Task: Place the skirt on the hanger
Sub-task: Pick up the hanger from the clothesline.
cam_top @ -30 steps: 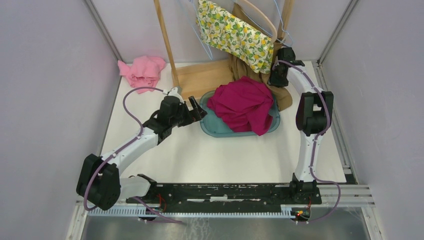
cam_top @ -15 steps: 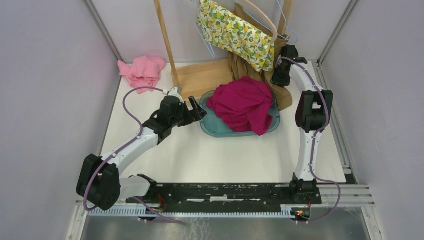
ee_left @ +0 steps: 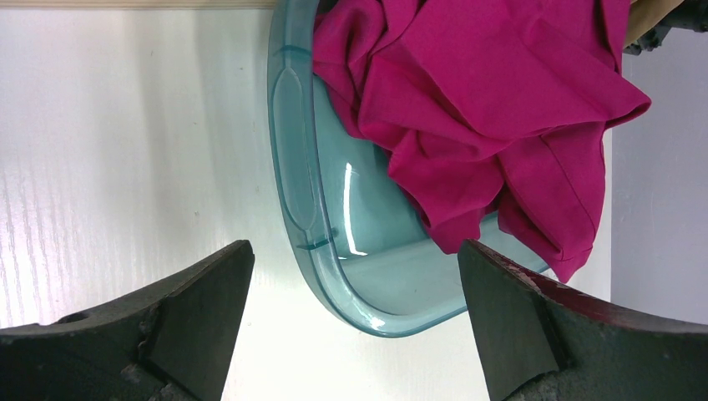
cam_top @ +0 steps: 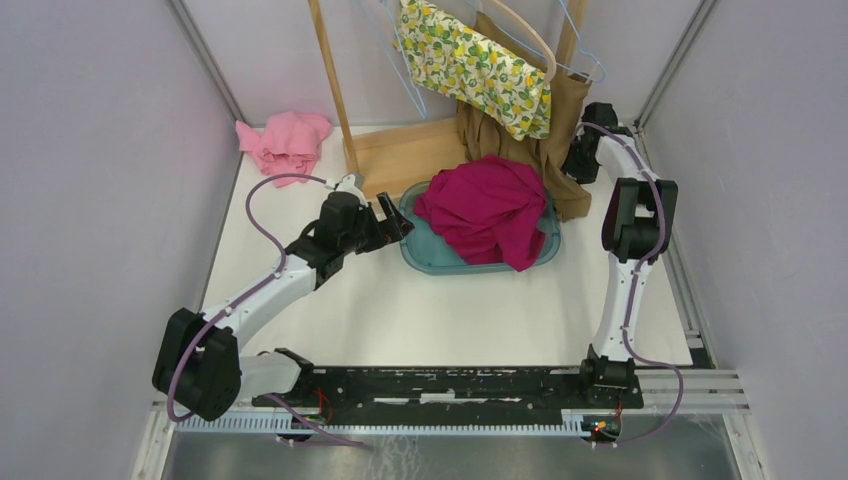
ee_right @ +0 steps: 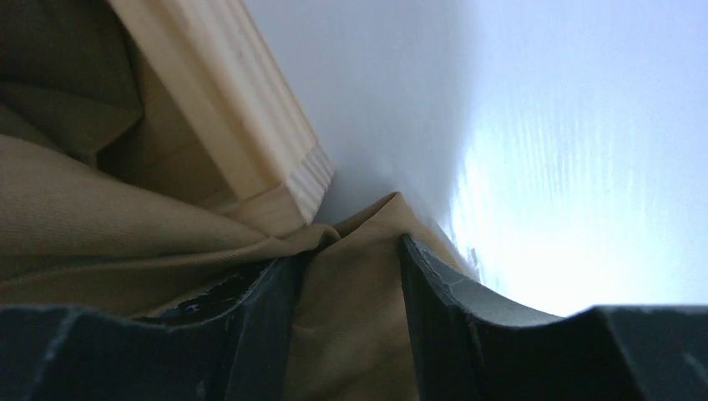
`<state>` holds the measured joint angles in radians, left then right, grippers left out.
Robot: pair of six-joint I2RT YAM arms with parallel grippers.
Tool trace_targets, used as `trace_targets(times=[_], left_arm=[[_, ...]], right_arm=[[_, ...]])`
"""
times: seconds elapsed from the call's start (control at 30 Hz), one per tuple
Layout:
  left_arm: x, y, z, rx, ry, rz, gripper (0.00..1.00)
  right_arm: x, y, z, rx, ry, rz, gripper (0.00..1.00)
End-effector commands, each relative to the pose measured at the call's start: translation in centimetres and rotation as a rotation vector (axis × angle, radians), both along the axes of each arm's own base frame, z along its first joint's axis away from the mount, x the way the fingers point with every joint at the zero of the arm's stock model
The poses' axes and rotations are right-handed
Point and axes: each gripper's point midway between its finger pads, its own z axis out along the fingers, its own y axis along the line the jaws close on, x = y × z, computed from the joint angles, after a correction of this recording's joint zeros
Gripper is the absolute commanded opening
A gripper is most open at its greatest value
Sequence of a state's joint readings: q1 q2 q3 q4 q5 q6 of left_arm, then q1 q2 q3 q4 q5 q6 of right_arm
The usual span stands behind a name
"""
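**Top view.** The right gripper point(cam_top: 574, 165) has swung toward the right edge of the frame, drawing the tan skirt point(cam_top: 562, 105) sideways beneath the curved wooden hanger point(cam_top: 531, 45). The skirt hangs at upper centre, behind a lemon-print cloth point(cam_top: 470, 62), so it is probably being spread rather than newly hung. The left gripper point(cam_top: 396, 224) has not moved.

**Left wrist view.** The left gripper point(ee_left: 355, 255) stands wide apart and empty over a glossy, translucent teal basin point(ee_left: 292, 167) that holds a crumpled magenta garment point(ee_left: 484, 100).

**Right wrist view.** The right gripper point(ee_right: 351, 288) is part open around a fold of the matte, woven skirt point(ee_right: 100, 225), beside a square-cut pale wood beam point(ee_right: 225, 109).
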<state>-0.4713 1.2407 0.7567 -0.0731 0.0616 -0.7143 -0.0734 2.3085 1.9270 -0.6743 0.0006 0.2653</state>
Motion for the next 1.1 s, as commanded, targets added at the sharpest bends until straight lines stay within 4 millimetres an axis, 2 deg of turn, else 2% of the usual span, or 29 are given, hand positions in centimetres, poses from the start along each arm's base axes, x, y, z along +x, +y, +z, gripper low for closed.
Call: trace_targets(times=[0.0,0.23,0.43,0.5,0.6,0.67,0.77,0.9,0.93,1.0,1.07], left_arm=[[1.1,-0.4,2.3,-0.026,-0.059,0.003,0.99],[1.1,-0.3,2.9,-0.026,-0.069,0.006,0.99],[1.0,-0.2,3.2,-0.024,-0.075,0.007,0.99],[0.9,-0.2,3.2,-0.024,-0.075,0.005,0.99],[0.9,0.0,3.2,-0.021,-0.077,0.007,0.99],[0.8,0.0,3.1,-0.021,-0.075,0.006,0.99],[0.8,0.0,3.2,-0.022,-0.078,0.007,0.99],[0.6,0.1,3.3,-0.023,-0.08,0.005,0.99],[0.6,0.1,3.4,-0.023,-0.082,0.007,0.99],[0.6,0.1,3.6,-0.026,-0.086,0.008,0.99],[0.5,0.2,3.6,-0.026,-0.087,0.008,0.99]], right_arm=[[0.9,-0.7,-0.9,-0.026,0.029,0.002,0.52],[0.9,0.1,-2.8,-0.05,0.092,0.059,0.52],[0.2,2.4,-4.7,-0.045,0.161,0.148,0.52],[0.2,3.6,-4.4,-0.025,0.129,0.183,0.52],[0.6,5.8,-2.8,0.015,0.032,0.238,0.55],[0.8,6.6,-2.2,0.032,0.003,0.251,0.56],[1.0,6.2,-2.5,0.005,0.041,0.238,0.56],[0.8,4.9,-4.3,-0.057,0.144,0.216,0.54],[0.8,4.5,-4.4,-0.077,0.156,0.207,0.51],[0.1,4.0,-6.3,-0.1,0.205,0.2,0.44],[-0.8,3.5,-7.2,-0.121,0.239,0.192,0.37]])
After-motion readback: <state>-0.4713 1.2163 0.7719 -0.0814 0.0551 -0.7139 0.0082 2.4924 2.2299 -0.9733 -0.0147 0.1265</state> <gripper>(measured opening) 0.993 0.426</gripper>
